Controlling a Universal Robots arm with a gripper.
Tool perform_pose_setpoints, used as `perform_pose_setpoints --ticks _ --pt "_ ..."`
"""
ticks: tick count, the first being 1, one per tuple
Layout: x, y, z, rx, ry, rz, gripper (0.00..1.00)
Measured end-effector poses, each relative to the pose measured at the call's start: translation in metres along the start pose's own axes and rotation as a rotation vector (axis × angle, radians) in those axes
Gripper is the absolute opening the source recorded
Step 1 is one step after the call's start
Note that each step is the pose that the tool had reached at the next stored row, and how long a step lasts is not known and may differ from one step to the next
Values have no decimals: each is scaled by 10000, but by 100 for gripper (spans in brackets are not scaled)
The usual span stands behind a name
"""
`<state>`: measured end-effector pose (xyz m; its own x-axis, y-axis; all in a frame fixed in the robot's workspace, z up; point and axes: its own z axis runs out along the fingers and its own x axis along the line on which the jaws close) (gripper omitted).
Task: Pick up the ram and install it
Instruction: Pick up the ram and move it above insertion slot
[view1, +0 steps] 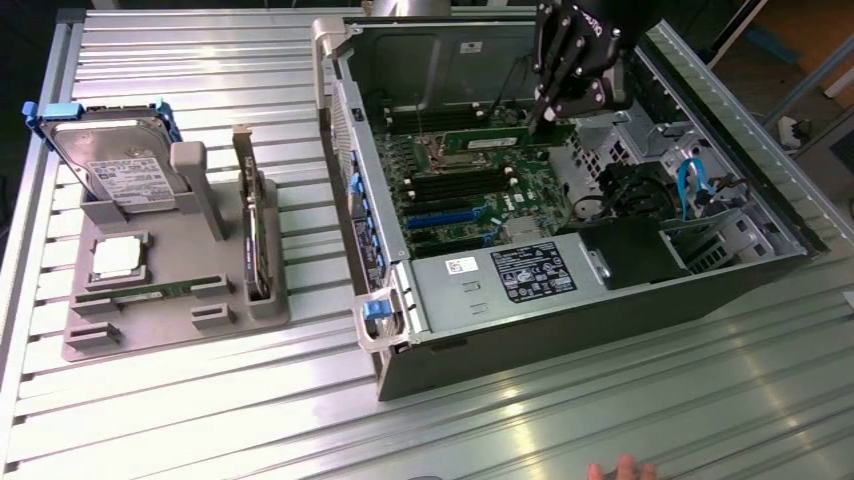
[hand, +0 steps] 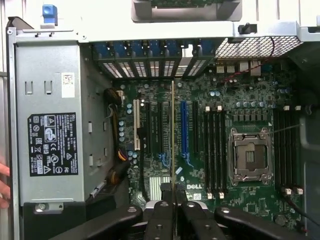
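Ram (hand: 173, 130) is showing edge-on as a thin line, and the gripper (hand: 173, 194) is clamping it between two black fingers (hand: 161, 215) drawn in close on its flat faces. The arm is reaching down into the open computer case (view1: 387, 365) near its far wall, holding the stick over the motherboard (view1: 467, 205); whether its lower edge is touching a slot cannot be told. Black memory slots (hand: 214, 150) are lying empty on both sides of the processor socket (hand: 250, 155), with open board around them. The case's upright walls are hemming the work in: the power supply (hand: 50, 130) is filling the near end, and a blue cable (view1: 689, 185) is crowding the exterior view's right. Toward the exterior view's left, a grey tray (view1: 167, 335) is resting on the table (view1: 601, 420), carrying a hard drive (view1: 114, 165), an expansion card (view1: 248, 225), a processor chip (view1: 118, 256) and another green stick (view1: 140, 292). A person's fingertips (view1: 621, 468) are peeking over the table's near edge.
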<state>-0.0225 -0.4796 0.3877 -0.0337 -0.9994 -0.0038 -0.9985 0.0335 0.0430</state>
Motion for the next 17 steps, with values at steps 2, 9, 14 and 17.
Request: perform_pose_setpoints --ticks 2,9,14,17 --pt "-58 1 9 0 1 0 12" --pt "-223 6 39 0 14 1 12" --pt "-353 9 59 0 20 0 12" --pt "-422 11 70 1 23 1 12"
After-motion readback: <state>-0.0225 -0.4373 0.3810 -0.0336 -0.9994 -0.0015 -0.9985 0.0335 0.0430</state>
